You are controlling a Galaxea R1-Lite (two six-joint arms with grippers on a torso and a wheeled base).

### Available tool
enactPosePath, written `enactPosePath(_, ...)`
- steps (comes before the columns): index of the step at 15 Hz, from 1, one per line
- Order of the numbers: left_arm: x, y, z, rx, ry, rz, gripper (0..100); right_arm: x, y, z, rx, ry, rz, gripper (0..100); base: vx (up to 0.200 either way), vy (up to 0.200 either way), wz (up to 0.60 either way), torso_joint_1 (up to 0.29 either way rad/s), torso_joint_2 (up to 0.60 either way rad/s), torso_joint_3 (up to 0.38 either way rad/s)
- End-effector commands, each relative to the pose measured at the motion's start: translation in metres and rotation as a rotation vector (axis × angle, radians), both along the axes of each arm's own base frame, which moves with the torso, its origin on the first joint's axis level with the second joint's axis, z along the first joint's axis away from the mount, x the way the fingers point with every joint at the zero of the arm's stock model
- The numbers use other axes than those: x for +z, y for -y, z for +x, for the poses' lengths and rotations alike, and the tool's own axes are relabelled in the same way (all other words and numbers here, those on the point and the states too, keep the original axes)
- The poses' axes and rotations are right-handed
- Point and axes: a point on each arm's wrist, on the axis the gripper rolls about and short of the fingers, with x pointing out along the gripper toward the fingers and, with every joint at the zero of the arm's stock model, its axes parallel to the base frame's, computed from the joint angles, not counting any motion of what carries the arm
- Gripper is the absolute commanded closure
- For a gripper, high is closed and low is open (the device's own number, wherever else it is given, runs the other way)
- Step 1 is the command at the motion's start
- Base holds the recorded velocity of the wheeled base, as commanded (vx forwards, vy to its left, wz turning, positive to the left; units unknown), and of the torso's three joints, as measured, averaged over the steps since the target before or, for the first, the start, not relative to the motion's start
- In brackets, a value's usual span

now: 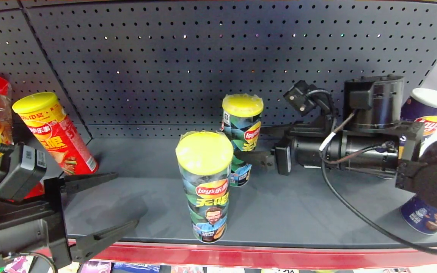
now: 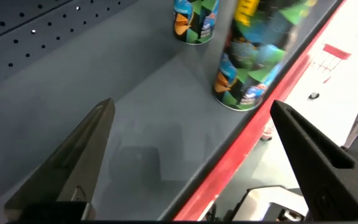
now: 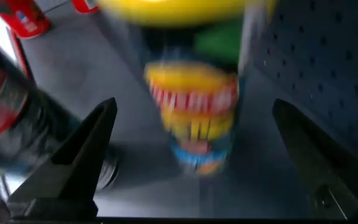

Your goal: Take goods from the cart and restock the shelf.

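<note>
Two green chip cans with yellow lids stand on the grey shelf [image 1: 298, 204]. The front can [image 1: 205, 185] is near the red shelf lip, and the rear can [image 1: 242, 132] stands closer to the pegboard. My right gripper [image 1: 249, 142] reaches in from the right and is open, one finger on each side of the rear can [image 3: 194, 118], with gaps showing in the right wrist view [image 3: 194, 107]. My left gripper [image 1: 126, 199] is open and holds nothing, low at the shelf's front left. It points toward the front can [image 2: 250, 62] from a short distance [image 2: 192, 107].
A red chip can [image 1: 55, 132] leans at the left beside more packets. Blue cans [image 1: 427, 113] stand at the right, behind my right arm. The pegboard back wall [image 1: 203, 64] closes the rear. A red lip [image 1: 241, 256] runs along the shelf front.
</note>
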Motion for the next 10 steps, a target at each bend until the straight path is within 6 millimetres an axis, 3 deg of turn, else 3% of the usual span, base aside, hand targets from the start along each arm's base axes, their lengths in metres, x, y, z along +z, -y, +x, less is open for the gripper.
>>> enactPosePath(1, -0.002, 0.004, 0.014, 0.003, -0.025, 0.012, 0, 0.009, 0.025, -0.032, -0.023, 0.013, 0.021, 0, 0.0, 0.0, 0.0, 0.0, 0.0, 0.0)
enactPosePath(6, -0.013, 0.021, 0.026, -0.053, -0.084, 0.039, 0, 0.002, 0.066, -0.08, -0.072, 0.017, 0.02, 0, 0.0, 0.0, 0.0, 0.0, 0.0, 0.0)
enactPosePath(10, -0.025, 0.026, 0.035, -0.083, -0.103, 0.09, 0, 0.008, 0.085, -0.112, -0.065, 0.074, 0.06, 0, 0.0, 0.0, 0.0, 0.0, 0.0, 0.0)
